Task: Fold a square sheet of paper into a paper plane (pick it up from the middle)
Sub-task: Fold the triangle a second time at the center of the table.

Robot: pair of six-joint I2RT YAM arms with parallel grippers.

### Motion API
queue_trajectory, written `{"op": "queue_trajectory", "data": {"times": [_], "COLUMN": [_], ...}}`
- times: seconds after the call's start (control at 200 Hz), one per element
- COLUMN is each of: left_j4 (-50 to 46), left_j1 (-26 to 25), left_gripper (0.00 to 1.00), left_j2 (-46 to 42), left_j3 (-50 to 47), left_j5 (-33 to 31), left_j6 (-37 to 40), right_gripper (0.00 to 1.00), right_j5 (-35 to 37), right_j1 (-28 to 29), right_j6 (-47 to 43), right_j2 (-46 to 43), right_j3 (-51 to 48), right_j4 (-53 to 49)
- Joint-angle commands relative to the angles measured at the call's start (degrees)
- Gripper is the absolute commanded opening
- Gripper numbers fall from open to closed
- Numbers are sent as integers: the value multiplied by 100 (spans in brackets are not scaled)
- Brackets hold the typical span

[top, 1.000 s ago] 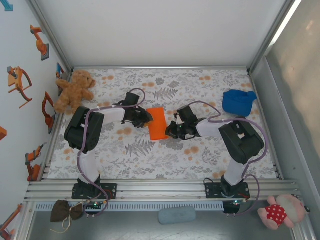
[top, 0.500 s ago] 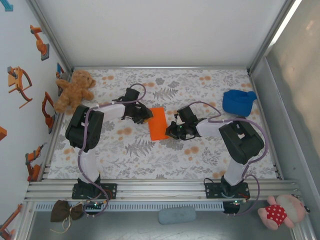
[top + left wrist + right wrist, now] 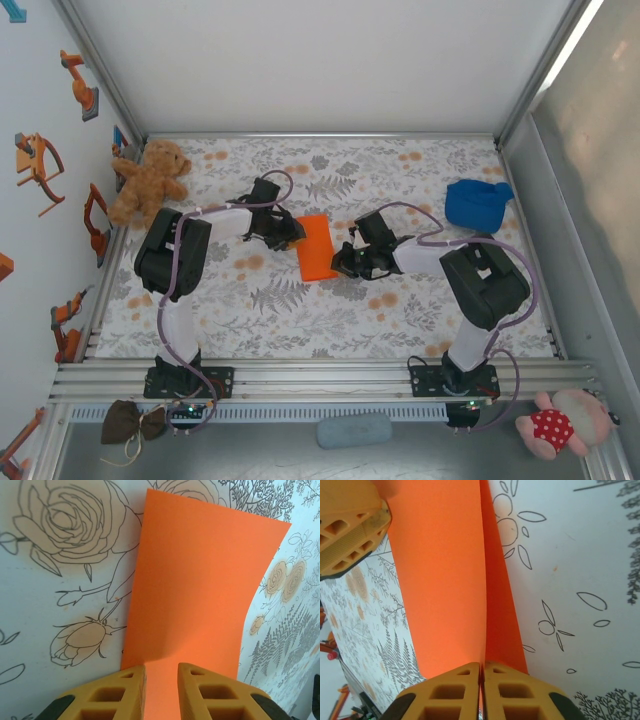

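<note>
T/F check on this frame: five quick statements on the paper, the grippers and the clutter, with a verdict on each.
1. The orange paper lies between the left gripper and the right gripper. True.
2. The right gripper's fingers are spread wide. False: they are pressed together on the paper's edge.
3. The teddy bear sits at the far left corner of the table. True.
4. The blue cloth covers part of the paper. False: it lies apart from the paper, at the far right.
5. The paper is already a pointed dart. False: it is a plain rectangle.
</note>
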Motion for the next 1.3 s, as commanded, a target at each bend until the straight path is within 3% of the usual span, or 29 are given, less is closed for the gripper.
{"op": "queue_trajectory", "data": {"times": [0.0, 0.075, 0.531, 1.297], "left_j4": [-218, -238, -270, -282], "left_j1": [37, 27, 23, 26], "left_gripper": [24, 23, 22, 21], "left_j2": [116, 149, 274, 253], "left_j3": [97, 96, 51, 9], "left_j5": [44, 36, 0, -17], "left_j6": [139, 139, 122, 105], "right_gripper": [4, 0, 0, 0], "right_j5": [0, -93, -522, -320], "right_j1": [6, 10, 140, 248], "right_j6": [-31, -23, 10, 269], "right_j2": [-179, -129, 460, 1299], "right_j3": [72, 118, 831, 1342], "right_j4": [-45, 60, 428, 903]}}
